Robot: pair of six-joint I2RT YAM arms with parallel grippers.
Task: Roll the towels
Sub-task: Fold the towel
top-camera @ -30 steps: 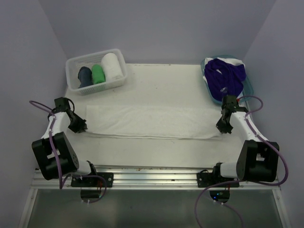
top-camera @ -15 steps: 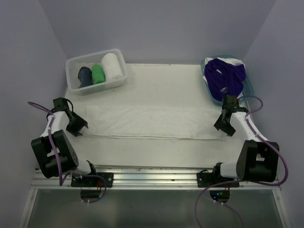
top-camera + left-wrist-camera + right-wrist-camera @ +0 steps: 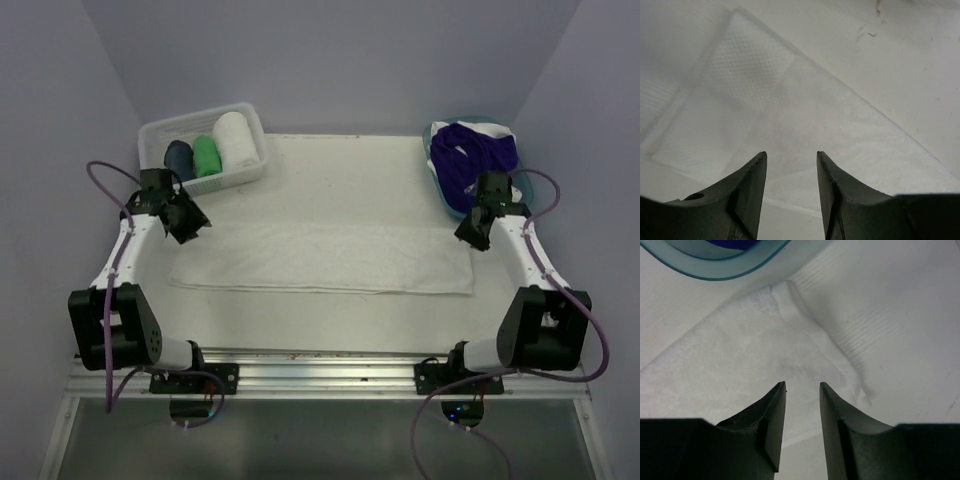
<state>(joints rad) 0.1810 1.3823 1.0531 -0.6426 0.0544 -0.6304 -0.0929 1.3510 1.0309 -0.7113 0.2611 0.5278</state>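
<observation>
One white towel lies flat in a long strip across the desk, not yet rolled. Above its far corners hang the left tool and right tool, each part-open and gripping nothing. Farther back, three finished rolls, navy, green and white, sit in the basket. A purple towel heaped in the tub remains.

Soft, even light from above fills the overhead view; the table looks bright, almost washed out, shadows faint. In the wrist views the white towel is pale, low in contrast, greyer toward 10 o'clock on the left; dark jaws at 6 o'clock look slightly soft.
</observation>
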